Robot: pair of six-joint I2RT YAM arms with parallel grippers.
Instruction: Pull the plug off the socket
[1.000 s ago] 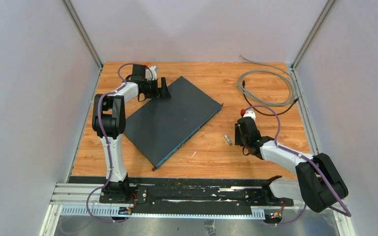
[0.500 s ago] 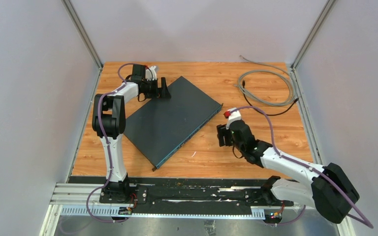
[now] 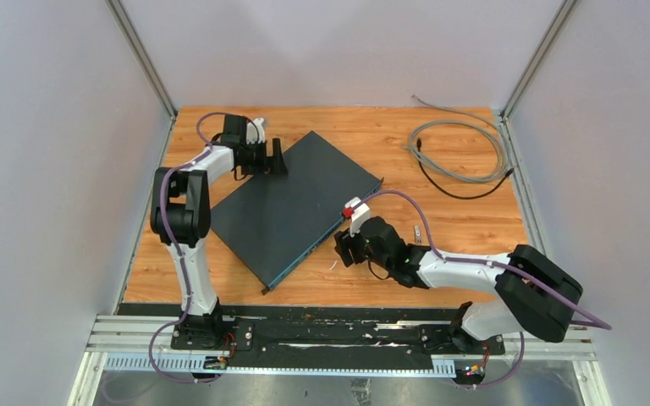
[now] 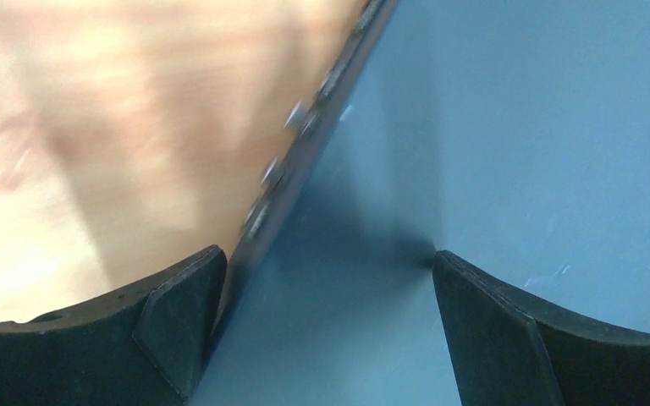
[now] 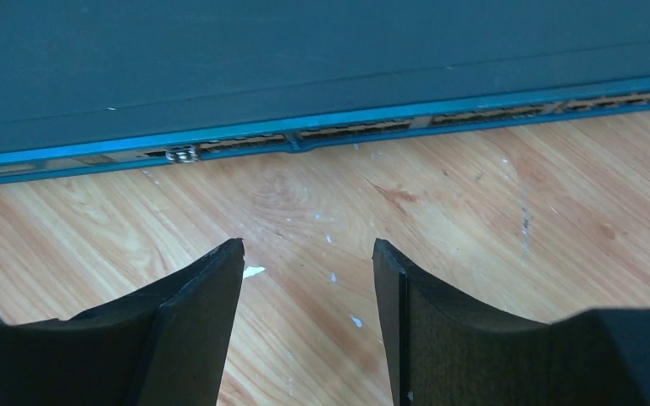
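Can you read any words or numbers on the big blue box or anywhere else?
None can be read.
The blue box has a plain top.
Any markings on its front strip of ports are too small to read.
The wooden table has only white specks.

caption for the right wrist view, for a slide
Open right hand over the wooden table, facing the switch front, small plug seated at left.

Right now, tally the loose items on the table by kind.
Switch: 1
Grey cable: 1
Black cable: 1
Metal piece: 1
Total: 4
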